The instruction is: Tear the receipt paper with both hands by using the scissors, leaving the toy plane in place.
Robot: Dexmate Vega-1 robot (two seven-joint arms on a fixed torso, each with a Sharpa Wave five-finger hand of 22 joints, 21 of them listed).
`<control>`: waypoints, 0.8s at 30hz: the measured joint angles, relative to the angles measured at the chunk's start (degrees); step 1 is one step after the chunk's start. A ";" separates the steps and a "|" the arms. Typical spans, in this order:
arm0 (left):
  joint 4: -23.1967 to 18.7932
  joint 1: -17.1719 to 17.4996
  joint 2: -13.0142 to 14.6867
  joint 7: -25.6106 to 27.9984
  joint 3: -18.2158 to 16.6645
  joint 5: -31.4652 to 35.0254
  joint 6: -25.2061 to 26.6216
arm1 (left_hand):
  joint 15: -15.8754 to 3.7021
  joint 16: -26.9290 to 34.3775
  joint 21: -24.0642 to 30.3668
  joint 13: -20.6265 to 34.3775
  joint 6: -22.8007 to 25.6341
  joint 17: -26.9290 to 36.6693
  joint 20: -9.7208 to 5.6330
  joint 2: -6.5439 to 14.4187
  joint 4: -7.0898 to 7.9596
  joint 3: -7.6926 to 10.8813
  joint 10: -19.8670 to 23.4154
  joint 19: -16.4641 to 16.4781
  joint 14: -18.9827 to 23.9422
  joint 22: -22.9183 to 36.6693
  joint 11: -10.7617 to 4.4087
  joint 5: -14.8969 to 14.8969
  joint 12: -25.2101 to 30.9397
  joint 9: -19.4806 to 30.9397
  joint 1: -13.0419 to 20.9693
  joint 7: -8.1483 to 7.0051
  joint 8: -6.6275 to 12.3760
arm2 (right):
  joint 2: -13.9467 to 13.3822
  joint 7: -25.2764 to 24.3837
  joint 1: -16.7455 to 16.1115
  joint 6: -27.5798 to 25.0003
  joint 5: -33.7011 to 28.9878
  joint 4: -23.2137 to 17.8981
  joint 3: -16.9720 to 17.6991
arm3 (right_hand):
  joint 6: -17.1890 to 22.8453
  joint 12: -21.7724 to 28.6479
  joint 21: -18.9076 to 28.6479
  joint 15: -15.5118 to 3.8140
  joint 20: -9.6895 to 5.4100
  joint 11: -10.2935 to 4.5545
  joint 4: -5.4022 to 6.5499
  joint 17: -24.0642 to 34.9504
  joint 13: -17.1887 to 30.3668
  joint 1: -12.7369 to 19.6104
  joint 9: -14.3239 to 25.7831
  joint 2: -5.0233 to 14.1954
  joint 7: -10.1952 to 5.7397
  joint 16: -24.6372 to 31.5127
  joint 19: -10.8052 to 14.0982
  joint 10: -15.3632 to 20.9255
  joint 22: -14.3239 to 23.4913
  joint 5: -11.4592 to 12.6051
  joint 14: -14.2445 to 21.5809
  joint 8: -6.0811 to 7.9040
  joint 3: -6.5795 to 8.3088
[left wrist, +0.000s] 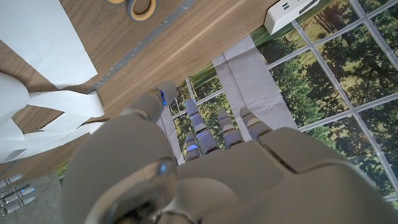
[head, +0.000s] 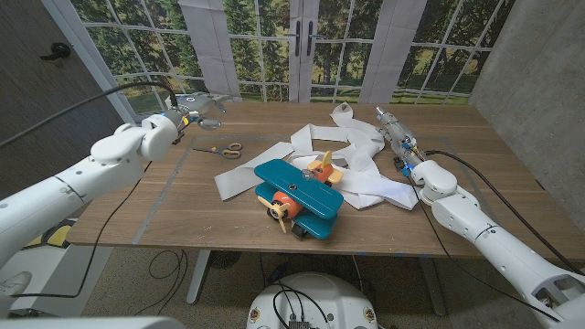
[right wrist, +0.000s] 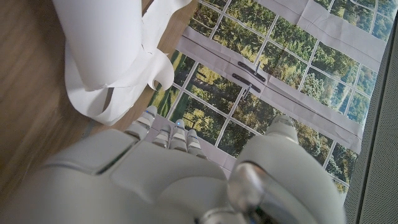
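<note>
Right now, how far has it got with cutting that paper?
Nothing looks done yet. The scissors lie untouched on the table, and the paper sprawls uncut behind the toy plane. The left hand and right hand hold nothing. Picking up the scissors and cutting remain.

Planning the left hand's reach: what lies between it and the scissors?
In the head view, only bare wooden table separates the left hand from the scissors; the receipt paper lies beyond them.
</note>
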 measured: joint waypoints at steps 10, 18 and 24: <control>1.15 -1.13 -0.57 -2.66 0.39 -2.17 0.24 | 0.03 0.00 0.00 1.38 -2.42 0.27 0.93 0.57 -0.38 2.54 -0.51 -0.11 -0.56 -0.08 -0.15 5.78 -0.41 -0.19 0.57 0.61 0.00 | 0.60 0.27 0.40 0.03 0.23 0.93 -0.23 | 0.00 0.01 0.00 0.00 0.32 0.00 0.00 -0.01 0.00 0.00 0.00 0.00 0.00 0.00 -0.32 0.00 0.00 0.00 0.00 0.00 0.00; 1.81 -2.15 -0.80 -4.00 1.06 -2.70 0.50 | 0.19 0.00 0.00 2.22 -4.20 0.27 1.02 0.57 -0.39 3.68 -1.31 -0.21 -0.88 -0.29 0.08 9.09 -0.77 -0.19 0.57 0.87 0.00 | 0.88 0.47 0.48 0.04 0.74 1.18 -0.30 | 0.00 0.02 0.00 0.00 0.32 0.00 0.00 -0.01 0.00 0.22 0.00 0.22 0.00 0.00 -0.32 0.00 0.00 0.00 0.00 0.00 0.00; 2.01 -3.15 -0.83 -5.30 2.06 -1.98 1.00 | 0.11 0.00 0.00 2.87 -5.39 0.53 1.32 0.34 -0.46 4.33 -2.14 -0.52 -1.58 -0.28 -0.14 10.97 -0.85 -0.18 0.80 0.32 0.00 | 1.01 0.47 0.43 0.02 0.93 1.27 -0.30 | 0.00 0.02 0.00 0.00 0.32 0.01 0.00 -0.01 0.00 0.22 0.00 0.22 0.01 0.00 -0.32 0.01 0.00 0.00 0.01 0.00 0.00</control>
